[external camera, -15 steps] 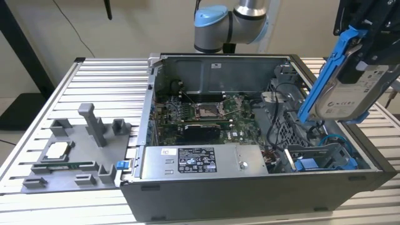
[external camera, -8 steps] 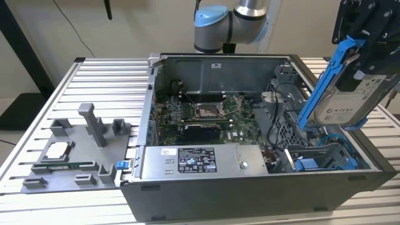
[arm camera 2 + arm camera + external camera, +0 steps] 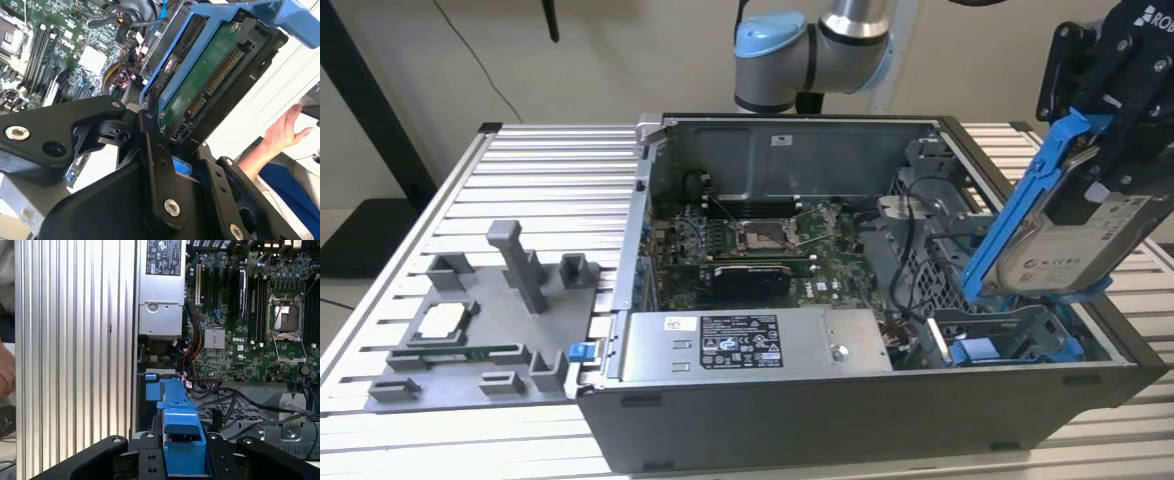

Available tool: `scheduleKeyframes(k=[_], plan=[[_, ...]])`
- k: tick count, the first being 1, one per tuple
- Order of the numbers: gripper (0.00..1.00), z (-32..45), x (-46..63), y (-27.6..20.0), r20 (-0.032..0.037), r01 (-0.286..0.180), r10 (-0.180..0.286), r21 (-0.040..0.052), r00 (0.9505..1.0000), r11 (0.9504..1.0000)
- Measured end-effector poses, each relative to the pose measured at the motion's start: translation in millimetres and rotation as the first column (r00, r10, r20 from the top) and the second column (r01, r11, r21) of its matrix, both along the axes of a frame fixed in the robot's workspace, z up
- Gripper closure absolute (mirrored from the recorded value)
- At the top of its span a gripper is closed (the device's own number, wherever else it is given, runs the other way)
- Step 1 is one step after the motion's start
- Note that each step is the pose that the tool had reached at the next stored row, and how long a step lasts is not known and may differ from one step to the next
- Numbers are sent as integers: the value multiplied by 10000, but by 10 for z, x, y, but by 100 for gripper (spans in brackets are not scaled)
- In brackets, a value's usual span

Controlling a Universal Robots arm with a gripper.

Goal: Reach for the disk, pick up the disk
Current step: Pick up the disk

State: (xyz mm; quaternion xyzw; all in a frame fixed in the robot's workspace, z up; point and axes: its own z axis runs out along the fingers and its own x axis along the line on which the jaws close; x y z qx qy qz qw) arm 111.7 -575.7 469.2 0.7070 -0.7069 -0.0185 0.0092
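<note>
disk (image 3: 1067, 235): held up above the case (image 3: 854, 420), over the drive bay at the exterior view's right end; clear of the bay floor, tilted, not flat.
claw (image 3: 1107, 150): pinching the disk by its upper part; black fingers (image 3: 160, 165) pressed on both sides of the blue caddy in both wrist views.
disk vs claw: hangs down from claw twd the bay; nothing between the two, contact made.
long axis: near upright, leaning; top edge w/ caddy handle (image 3: 1074, 125) up by the claw, lower end nearest the blue bracket (image 3: 1014, 350) in the case.
underside: green board + connector row (image 3: 215, 75) facing the second wrist cam.
arm: single arm, so no choice of nearer one; elbow joint (image 3: 807, 45) behind the case.
task state (judgement): reach done, pickup looks done, disk lifted out.
labels: white sticker on disk, print too small to read; white sticker on PSU (image 3: 740, 340), likewise unreadable.
other: chip (image 3: 440, 320) on grey fixture beside case, untouched; person's hand (image 3: 285, 132) off beyond the case edge.
</note>
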Motion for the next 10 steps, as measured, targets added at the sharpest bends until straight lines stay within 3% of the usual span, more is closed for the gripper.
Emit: scheduleKeyframes(k=[10], plan=[[100,-25,-23,-16,4,-26,26,1,10000,10000]])
